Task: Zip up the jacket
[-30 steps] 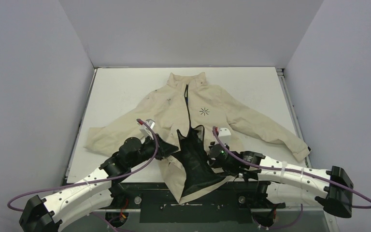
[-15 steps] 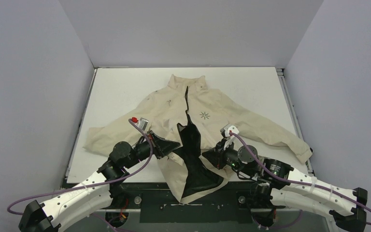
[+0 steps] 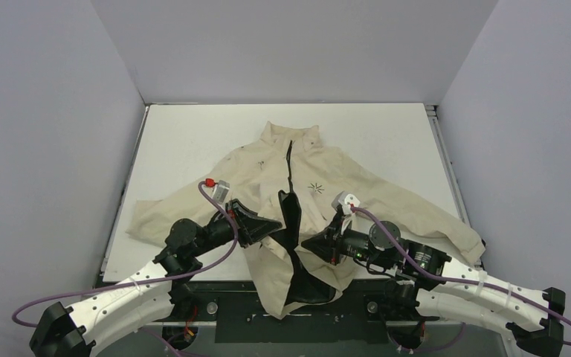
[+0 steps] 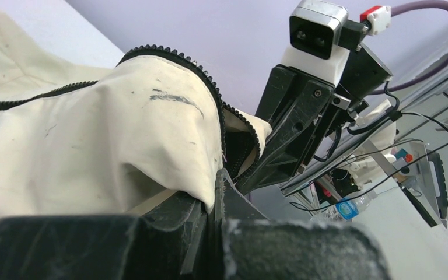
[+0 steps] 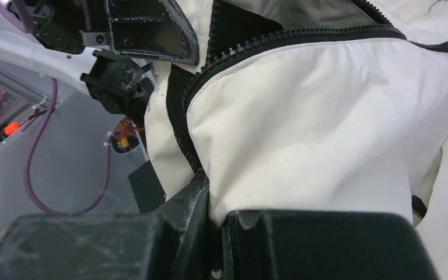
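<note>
Across the middle of the white bench (image 3: pixel 193 134) the jacket (image 3: pixel 357 182) lies front up, with its collar toward the far edge and a sleeve out to each side. Its hem hangs over the near edge between the two arm bases. The black zipper (image 3: pixel 289 160) runs down from the collar as a thin dark line. Below the small starburst logo (image 3: pixel 314 187) the front falls open and shows the black lining (image 3: pixel 291 219).

The left hand (image 3: pixel 266 225) sits at the open front edge on the left side of the jacket. The right hand (image 3: pixel 314 243) sits at the opposite front edge. The two are near each other, with the strip of lining between them, and both are low on the garment, well below the collar.

From the left wrist, the fingers are closed tight together, with a fold of cream cloth pinched between them just beside the toothed zipper edge. The cloth rises from the grip in a hump with the teeth running over its crest, and the right hand faces it from just past that fold.

From the right wrist, those fingers are likewise pressed together on the cream cloth. The grip lies right next to the black zipper tape, which curves up and away along the panel's edge. The left hand appears close above, at the top of that view.
</note>
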Action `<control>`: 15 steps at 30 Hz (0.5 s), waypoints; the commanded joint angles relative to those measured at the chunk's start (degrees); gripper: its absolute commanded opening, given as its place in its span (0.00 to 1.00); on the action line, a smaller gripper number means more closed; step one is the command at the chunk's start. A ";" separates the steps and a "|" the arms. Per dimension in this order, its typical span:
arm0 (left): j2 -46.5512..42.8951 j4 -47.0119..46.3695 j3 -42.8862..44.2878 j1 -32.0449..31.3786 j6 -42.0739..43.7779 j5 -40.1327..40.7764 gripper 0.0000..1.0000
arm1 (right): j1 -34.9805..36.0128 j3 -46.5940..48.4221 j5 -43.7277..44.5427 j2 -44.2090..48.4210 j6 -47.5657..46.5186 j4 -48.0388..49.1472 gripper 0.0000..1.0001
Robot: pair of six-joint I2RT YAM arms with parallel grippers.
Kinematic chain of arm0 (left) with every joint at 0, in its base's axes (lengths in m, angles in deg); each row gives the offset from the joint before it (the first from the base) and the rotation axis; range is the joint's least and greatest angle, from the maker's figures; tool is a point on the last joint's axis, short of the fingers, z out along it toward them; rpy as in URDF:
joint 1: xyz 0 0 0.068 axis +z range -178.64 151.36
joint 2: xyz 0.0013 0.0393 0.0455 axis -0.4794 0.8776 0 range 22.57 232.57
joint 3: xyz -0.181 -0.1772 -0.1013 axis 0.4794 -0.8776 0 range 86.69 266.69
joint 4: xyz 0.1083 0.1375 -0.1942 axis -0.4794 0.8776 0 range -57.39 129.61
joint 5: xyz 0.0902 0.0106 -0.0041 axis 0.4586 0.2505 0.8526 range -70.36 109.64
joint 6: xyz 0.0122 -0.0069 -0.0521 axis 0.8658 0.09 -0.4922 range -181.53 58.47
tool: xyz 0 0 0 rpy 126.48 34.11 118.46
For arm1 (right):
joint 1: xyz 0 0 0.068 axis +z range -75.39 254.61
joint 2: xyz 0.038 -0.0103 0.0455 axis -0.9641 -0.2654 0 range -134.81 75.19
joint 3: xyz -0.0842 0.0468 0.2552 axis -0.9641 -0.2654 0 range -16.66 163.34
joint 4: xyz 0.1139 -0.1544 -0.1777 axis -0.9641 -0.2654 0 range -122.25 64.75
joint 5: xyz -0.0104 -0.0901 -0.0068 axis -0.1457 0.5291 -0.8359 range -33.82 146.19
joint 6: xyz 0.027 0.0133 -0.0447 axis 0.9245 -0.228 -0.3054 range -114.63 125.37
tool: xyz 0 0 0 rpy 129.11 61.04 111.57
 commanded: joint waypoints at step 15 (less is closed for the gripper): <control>-2.16 -14.72 -1.63 0.07 3.27 -8.45 0.00 | -0.82 5.43 -8.85 -1.11 3.71 7.84 0.00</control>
